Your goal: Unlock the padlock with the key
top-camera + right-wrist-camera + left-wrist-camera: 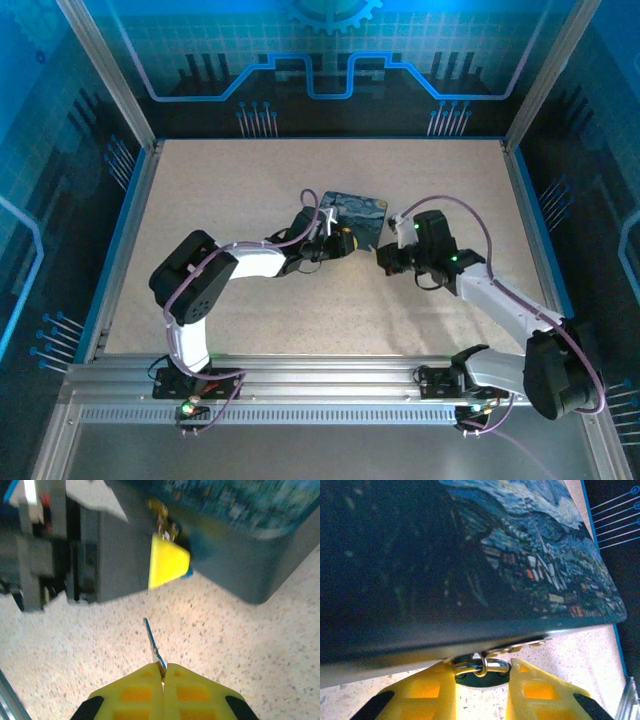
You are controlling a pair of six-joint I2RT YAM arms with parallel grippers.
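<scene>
Left claw [483, 686]: I am holding it narrow at the front edge of the tin [470, 555], with a yellow pad on either side of the padlock [481, 676]. By the look of it, I am pinching the lock's body.
Padlock: it is hanging by its pale shackle from the latch [522, 645] on the tin's front wall, close above the tabletop [240, 645].
Padlock handling: I am judging it small, hard, smooth and light enough to swing on its shackle. I am taking it across the sides of the body so the end opposite the shackle stays free. I cannot tell where the keyhole is facing.
Tin: it is lying flat with its painted lid up. I am treating it as light enough to slide if I push.
Key [151, 639]: it is sticking out thin and straight from my other claw, pointing toward the lock but well apart from it.
Key handling: I am judging it stiff, slim and slippery, and likely to twist between the pads if it meets the lock at an angle.
Right claw [163, 674]: I am pressing it fully closed on the key's head.
</scene>
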